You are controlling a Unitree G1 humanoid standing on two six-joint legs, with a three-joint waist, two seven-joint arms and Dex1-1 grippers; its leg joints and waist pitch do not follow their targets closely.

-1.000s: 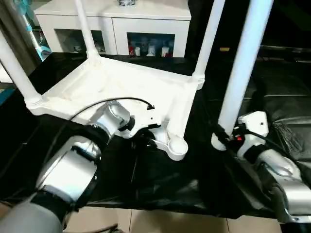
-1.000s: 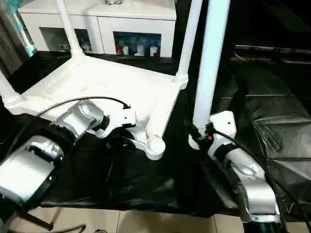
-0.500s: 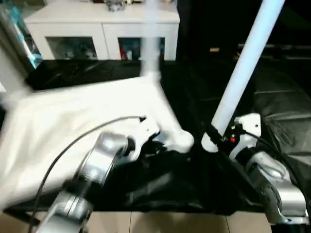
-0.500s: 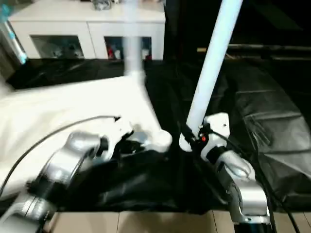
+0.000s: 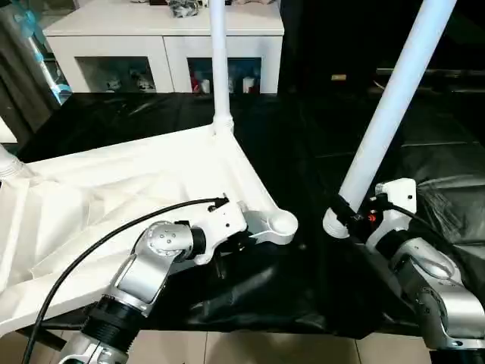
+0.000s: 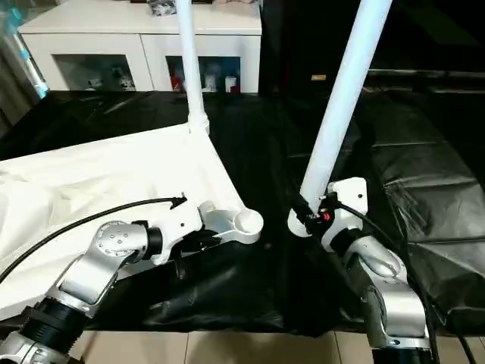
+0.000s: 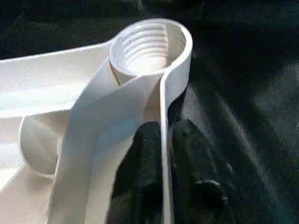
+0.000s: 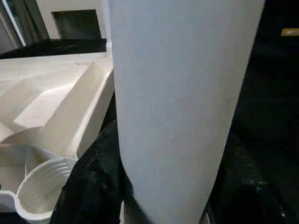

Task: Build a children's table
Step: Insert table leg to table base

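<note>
The children's table top lies upside down on the black-covered surface. One white leg stands in its far corner, and another leg's base shows at the left edge. The near-right corner socket is empty, its threads visible. My left gripper is shut on the top's thin rim just behind that socket, one black finger on each side of the wall. My right gripper is shut on the thick end of a loose leg, which leans up and right beside the socket.
A white cabinet with glass-fronted compartments stands behind the work surface. Wrinkled black cloth covers the surface, and its front edge meets the pale floor. A black cable arcs over my left forearm.
The table top has swung round about its held corner, so its legs stand elsewhere. My left arm turned with it. The leg in my right gripper leans more to the right.
</note>
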